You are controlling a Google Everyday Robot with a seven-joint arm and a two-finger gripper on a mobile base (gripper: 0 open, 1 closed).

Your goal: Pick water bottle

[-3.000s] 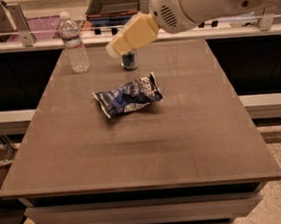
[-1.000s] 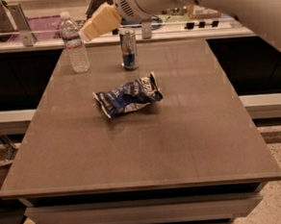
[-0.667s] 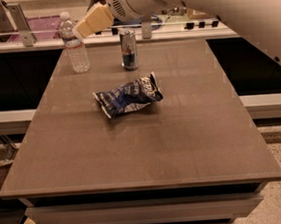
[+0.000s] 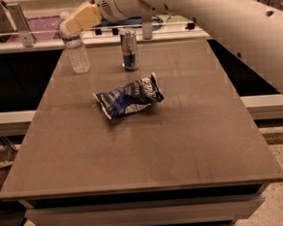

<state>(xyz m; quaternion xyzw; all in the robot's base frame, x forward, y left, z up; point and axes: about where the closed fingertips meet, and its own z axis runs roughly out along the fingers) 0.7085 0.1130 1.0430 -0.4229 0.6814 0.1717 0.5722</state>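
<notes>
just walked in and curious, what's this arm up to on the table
A robot arm is stretched over the far edge of the table, and its gripper is at the neck of the water bottle in the far left corner. The bottle stands upright on the table, not lifted. The drink can beside it and the crumpled snack bag in the middle lie untouched.

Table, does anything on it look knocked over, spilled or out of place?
Only the crumpled blue snack bag, lying mid-table like litter. The water bottle and drink can stand upright near the far edge; nothing spilled. The gripper is at the bottle's cap.
</notes>
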